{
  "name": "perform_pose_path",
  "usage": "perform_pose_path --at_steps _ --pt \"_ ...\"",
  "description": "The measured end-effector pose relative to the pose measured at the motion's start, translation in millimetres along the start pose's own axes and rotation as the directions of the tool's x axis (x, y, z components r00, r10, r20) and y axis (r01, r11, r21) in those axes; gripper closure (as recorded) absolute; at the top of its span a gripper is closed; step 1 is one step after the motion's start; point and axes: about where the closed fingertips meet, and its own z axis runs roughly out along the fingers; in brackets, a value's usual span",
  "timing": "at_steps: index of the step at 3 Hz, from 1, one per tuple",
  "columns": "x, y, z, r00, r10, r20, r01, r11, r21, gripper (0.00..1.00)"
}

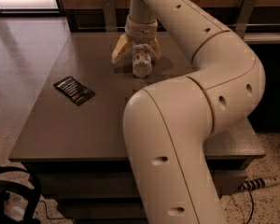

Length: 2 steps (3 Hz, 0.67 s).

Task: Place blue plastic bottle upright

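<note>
The blue plastic bottle (141,63), small, clear and ribbed, is at the far middle of the grey table (84,125). It lies on its side on the table top. My gripper (137,55) hangs straight above it at the end of the cream arm. The yellowish fingers (119,50) are spread on either side of the bottle, with a gap showing on the left side. The bottle's top is hidden by the gripper's body.
A flat dark snack packet (74,90) lies on the table's left part. My large cream arm (191,101) covers the table's right half. A wooden wall with metal posts (108,10) runs behind the table. A black object (9,199) and a power strip (259,183) lie on the floor.
</note>
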Motion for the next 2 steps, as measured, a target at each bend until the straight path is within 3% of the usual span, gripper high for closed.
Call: perform_pose_path --at_steps 1,2 --pt "-1.4 -0.1 2.2 1.000 0.012 0.005 -0.013 0.9999 0.003 0.37" --pt "-6.1 1.3 7.2 1.000 0.011 0.016 -0.011 0.9999 0.001 0.68"
